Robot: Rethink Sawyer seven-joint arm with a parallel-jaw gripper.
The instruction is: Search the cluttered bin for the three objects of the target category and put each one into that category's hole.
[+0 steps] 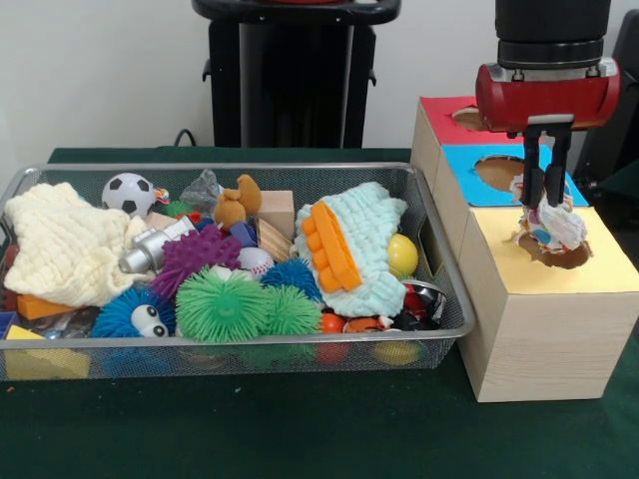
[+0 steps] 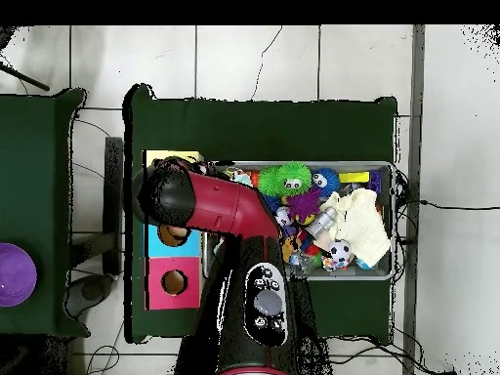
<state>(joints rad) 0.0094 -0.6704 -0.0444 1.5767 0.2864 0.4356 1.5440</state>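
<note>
Over the yellow-faced box [image 1: 559, 269] near the table's right edge, the front view shows the gripper [image 1: 547, 205] pinching a white, colour-flecked crumpled sheet [image 1: 555, 228] above the round hole [image 1: 555, 251]. From overhead, the red arm [image 2: 210, 205] hides both; the blue and red box tops and the mesh bin [image 2: 389, 220] show.

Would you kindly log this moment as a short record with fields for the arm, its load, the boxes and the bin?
arm: gripper hangs over the yellow-faced box, jaws pointing down
load: crumpled colour-flecked sheet pinched between the jaws, sitting at the round hole
boxes: red-faced box farthest, blue-faced box in the middle, yellow-faced nearest the front camera
bin: wire mesh basket beside the boxes, full of spiky balls, knitted cloths and small toys
more colour-flecked sheets in bin: none clearly visible
</note>
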